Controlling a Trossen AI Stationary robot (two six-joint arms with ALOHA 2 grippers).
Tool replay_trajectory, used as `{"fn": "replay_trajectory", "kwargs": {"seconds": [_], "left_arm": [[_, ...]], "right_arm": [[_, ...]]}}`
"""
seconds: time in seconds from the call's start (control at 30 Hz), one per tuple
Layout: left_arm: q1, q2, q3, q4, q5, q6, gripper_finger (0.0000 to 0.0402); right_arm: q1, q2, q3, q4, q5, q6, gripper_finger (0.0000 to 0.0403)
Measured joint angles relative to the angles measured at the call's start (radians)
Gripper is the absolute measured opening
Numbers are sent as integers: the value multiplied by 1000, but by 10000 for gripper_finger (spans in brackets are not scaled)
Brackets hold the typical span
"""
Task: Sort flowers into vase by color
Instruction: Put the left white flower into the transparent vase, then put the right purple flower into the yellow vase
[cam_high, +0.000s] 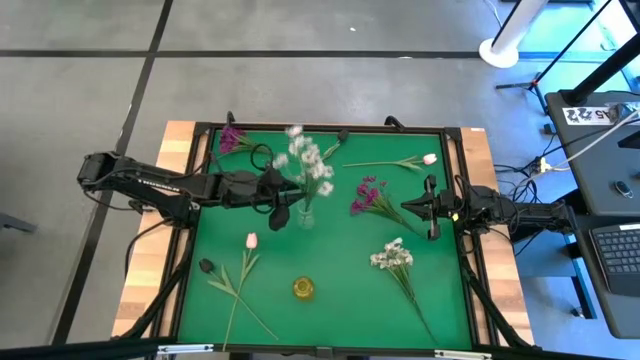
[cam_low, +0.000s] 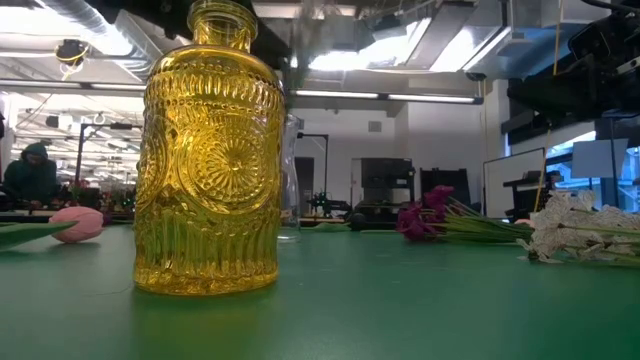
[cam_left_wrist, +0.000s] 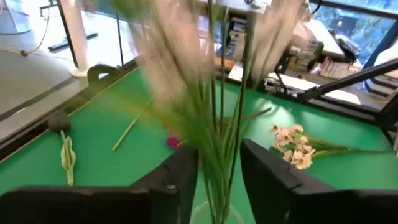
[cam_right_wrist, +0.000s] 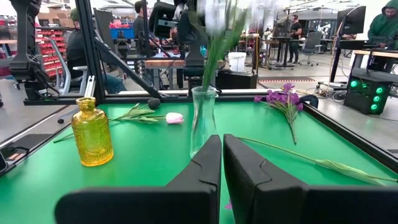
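The flowers, fake stems w/ thin green stalks, lie spread on the green table mat (cam_high: 330, 250). At the near edge, a pale pink tulip bud on a long leafy stalk (cam_high: 250, 240) lies left of the small yellow ribbed glass bottle (cam_high: 304, 289), which stands upright & holds no stems. Right of the bottle lies a spray of small white blossoms (cam_high: 392, 257). Mid table, a tall clear glass vase (cam_right_wrist: 203, 121) stands upright w/ a bunch of white blossoms on green stalks (cam_high: 305, 160) in it. The left gripper (cam_high: 274, 192) is right at this bunch, jaws narrowly apart w/ the stalks between the fingers (cam_left_wrist: 177, 180), above the vase mouth; can't tell if they press the stalks. A magenta-purple flower cluster (cam_high: 369, 193) lies just right of the vase. The right gripper (cam_high: 408, 205) sits near that cluster at the right side, jaws almost closed, holding nothing. Far side: a second purple cluster (cam_high: 233, 137) in the left corner & another pink tulip stem (cam_high: 405, 162) toward the right. People sit at desks in the room behind.
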Motion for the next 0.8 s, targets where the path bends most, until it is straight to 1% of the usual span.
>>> {"fn": "replay_trajectory", "kwargs": {"seconds": [0.13,0.27,0.37,0.47,0.6,0.8], "left_arm": [[0,-18,1,-15,0,-1,169],[0,-60,3,-76,-6,-10,206],[0,-113,25,-187,-29,-24,223],[-3,-170,62,-306,-52,-35,231],[-20,-240,120,-453,-56,-52,229],[-64,-313,163,-631,-57,-129,227]], "right_arm": [[0,0,0,0,0,0,19],[0,0,0,0,0,0,19],[0,0,0,0,0,0,19],[0,0,0,0,0,0,19],[0,0,0,0,0,0,19],[0,0,0,0,0,0,19]]}}
